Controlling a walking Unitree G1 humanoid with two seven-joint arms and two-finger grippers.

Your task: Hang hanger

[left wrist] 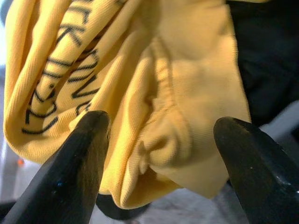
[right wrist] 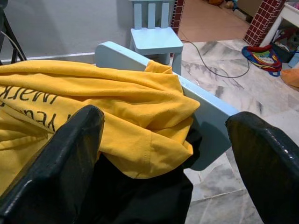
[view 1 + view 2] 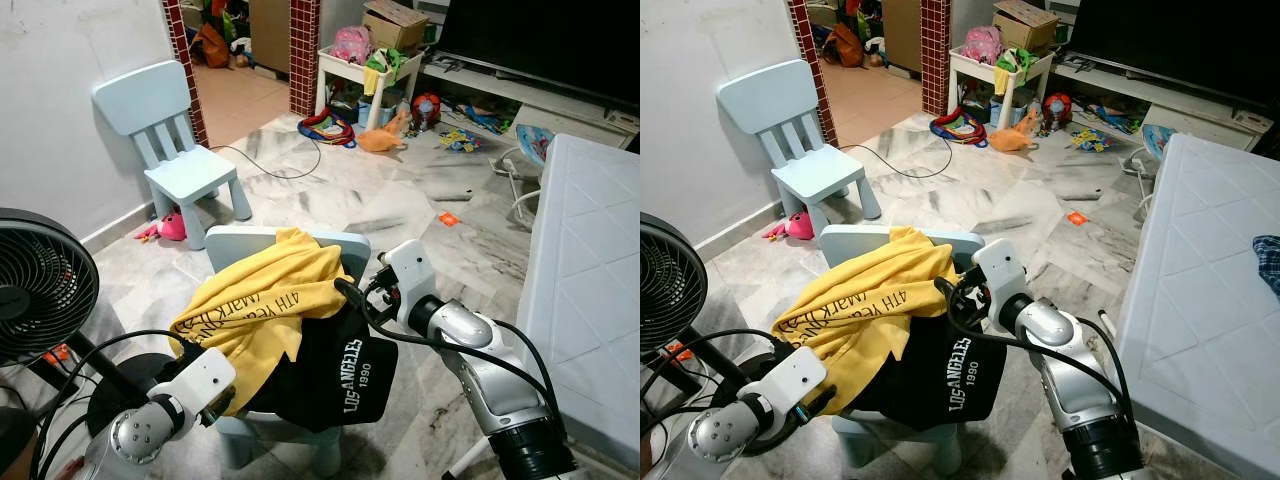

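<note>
A: Left wrist view, what is between the fingers?
B: The left pincer [image 1: 159, 154] is released around a fold of the yellow shirt [image 3: 262, 300].
A: And the right pincer [image 2: 166, 154]?
B: Released too, near the chair's [image 3: 345, 245] back edge, where the shirt lies over a black garment [image 3: 340, 375]. I see no hanger.

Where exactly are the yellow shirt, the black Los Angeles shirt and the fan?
yellow shirt [image 3: 262, 292], left eye view, on its printed front.
black Los Angeles shirt [image 3: 345, 378], left eye view, beside the white lettering.
fan [image 3: 35, 285], left eye view, on its black grille.
</note>
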